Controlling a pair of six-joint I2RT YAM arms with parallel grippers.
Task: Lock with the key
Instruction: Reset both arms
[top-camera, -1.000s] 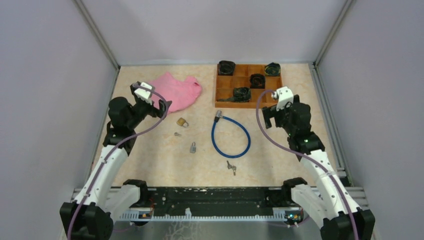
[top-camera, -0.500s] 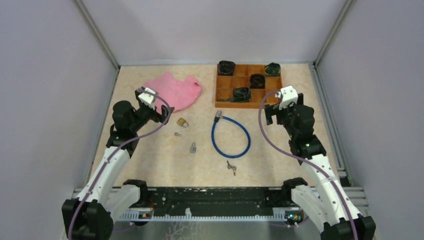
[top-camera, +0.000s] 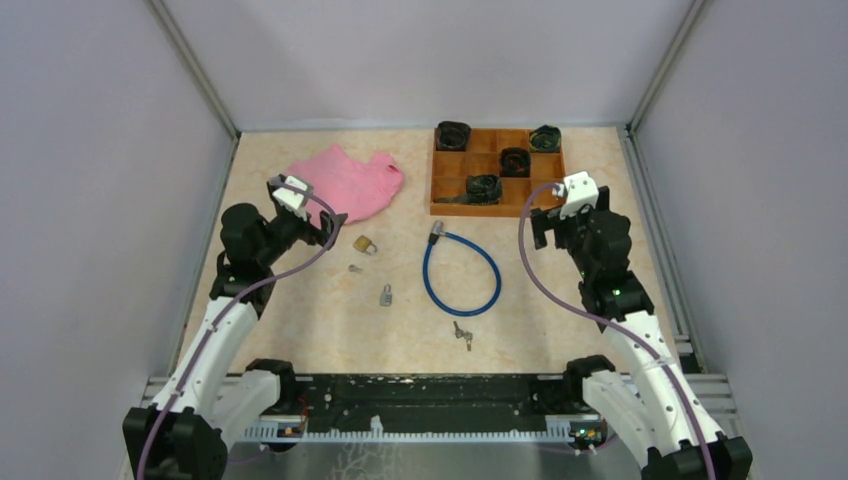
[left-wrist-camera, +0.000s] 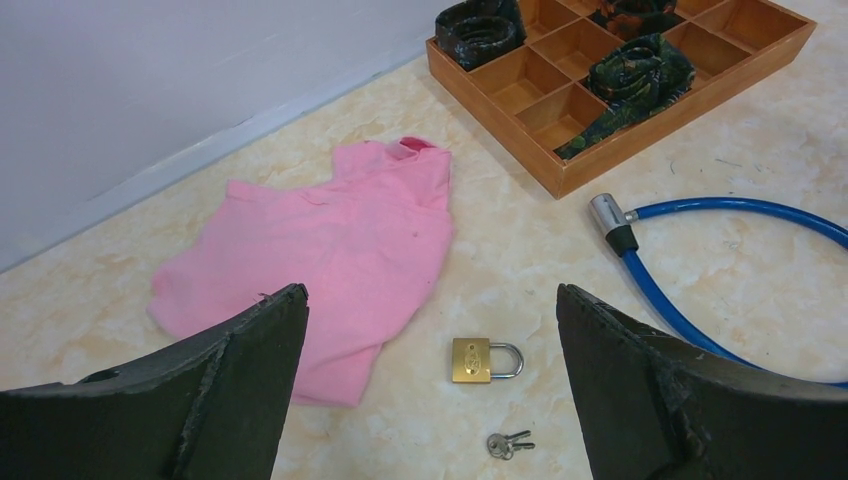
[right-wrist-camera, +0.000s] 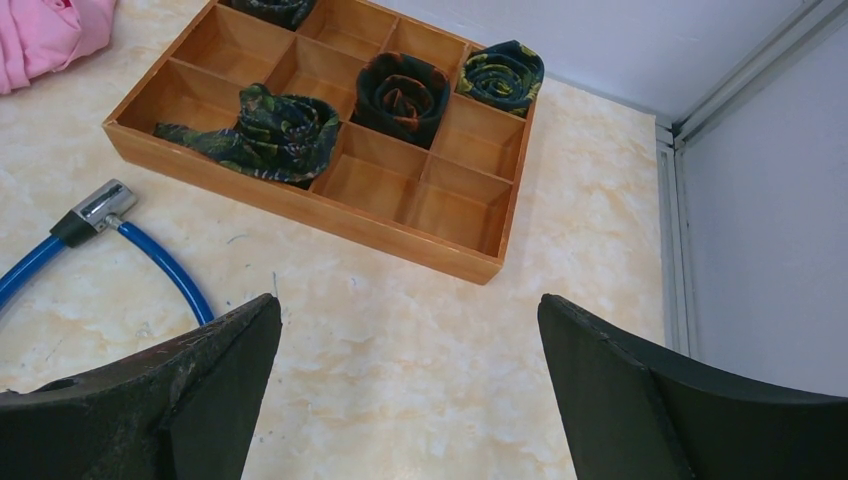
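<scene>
A brass padlock (top-camera: 365, 243) lies on the table, its shackle pointing right in the left wrist view (left-wrist-camera: 484, 360). A small key bunch (top-camera: 354, 268) lies just in front of it (left-wrist-camera: 508, 443). A silver padlock (top-camera: 385, 295) lies nearer the bases. A second key bunch (top-camera: 462, 334) lies below a blue cable lock (top-camera: 460, 272). My left gripper (top-camera: 328, 217) hangs open and empty above the table, just left of the brass padlock, which shows between its fingers (left-wrist-camera: 428, 295). My right gripper (top-camera: 536, 226) is open and empty over bare table right of the cable (right-wrist-camera: 408, 302).
A pink cloth (top-camera: 350, 183) lies at the back left, beside my left gripper (left-wrist-camera: 320, 240). A wooden compartment tray (top-camera: 450, 205) holding rolled dark ties stands at the back right (right-wrist-camera: 300, 205). The cable's metal end (left-wrist-camera: 608, 215) points towards the tray.
My left gripper has dropped a little. My right gripper has turned slightly. Nothing on the table has moved.
</scene>
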